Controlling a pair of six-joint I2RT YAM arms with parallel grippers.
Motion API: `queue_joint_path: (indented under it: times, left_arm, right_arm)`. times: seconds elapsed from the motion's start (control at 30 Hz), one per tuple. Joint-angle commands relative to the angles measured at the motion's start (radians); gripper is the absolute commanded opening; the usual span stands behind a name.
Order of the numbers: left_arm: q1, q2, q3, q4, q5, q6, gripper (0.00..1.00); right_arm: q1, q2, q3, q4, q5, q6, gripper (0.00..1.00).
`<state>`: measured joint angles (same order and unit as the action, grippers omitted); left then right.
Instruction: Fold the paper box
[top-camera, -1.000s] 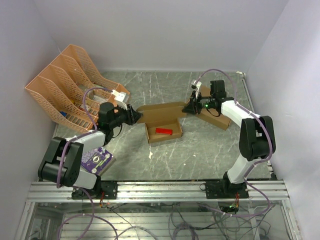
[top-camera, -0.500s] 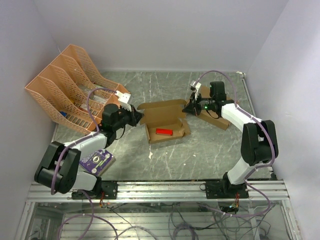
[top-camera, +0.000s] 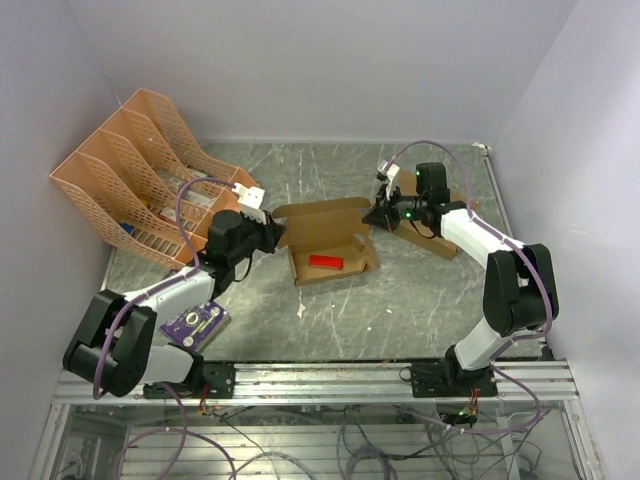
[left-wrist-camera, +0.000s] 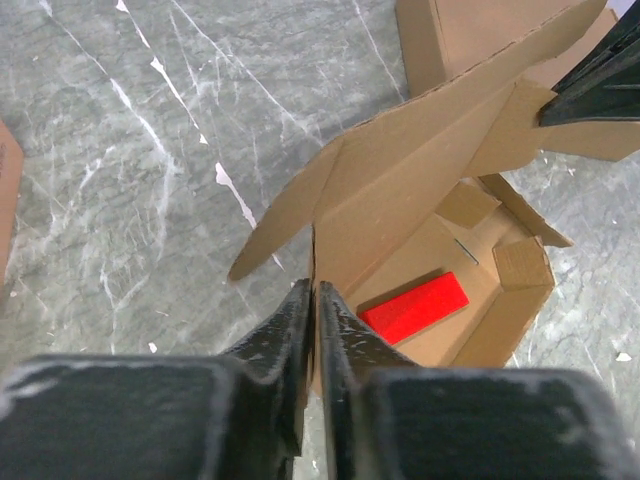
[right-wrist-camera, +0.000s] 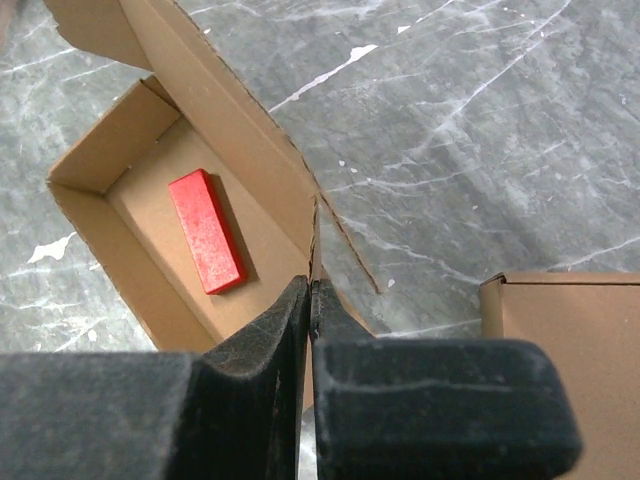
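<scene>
A: How far along is the paper box (top-camera: 325, 250)?

B: Partway. It sits mid-tabletop (top-camera: 420, 300) with its tray walls up and a red block (top-camera: 324, 261) inside, but the lid stands raised, side flaps splayed.

A: And the arms?

B: The left pincer (top-camera: 272, 234) is clenched on the lid's left edge, the right pincer (top-camera: 372, 213) on its right edge. Left to do, I'd judge: swing the lid down and tuck the flaps.

A: Any writing?

B: None on the cardboard. The purple packet (top-camera: 195, 322) by the left arm carries print too small to read.
</scene>
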<state>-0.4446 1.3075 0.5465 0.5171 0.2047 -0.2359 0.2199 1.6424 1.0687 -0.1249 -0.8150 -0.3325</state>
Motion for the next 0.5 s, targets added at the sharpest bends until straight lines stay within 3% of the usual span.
queue_joint_path:
  times: [0.0, 0.1, 0.23, 0.33, 0.47]
  left_arm:
    - [-0.011, 0.003, -0.008, 0.028, -0.031, 0.026, 0.27]
    - [-0.011, -0.024, -0.026, 0.022, -0.049, 0.018, 0.44]
    - [-0.010, -0.120, -0.043, -0.080, -0.136, -0.002, 0.62]
    - [-0.002, -0.239, -0.023, -0.222, -0.203, -0.006, 0.70]
    - [0.009, -0.347, 0.098, -0.407, -0.158, 0.027, 0.78]
  right_arm:
    - [0.013, -0.007, -0.003, -0.005, -0.001, -0.008, 0.04]
    - [0.012, 0.006, 0.008, -0.023, 0.006, -0.019, 0.12]
    - [0.009, -0.002, 0.017, -0.034, 0.005, -0.030, 0.32]
    - [-0.011, -0.026, 0.019, -0.041, -0.020, -0.030, 0.48]
    - [-0.077, -0.064, 0.012, -0.081, -0.093, -0.037, 0.60]
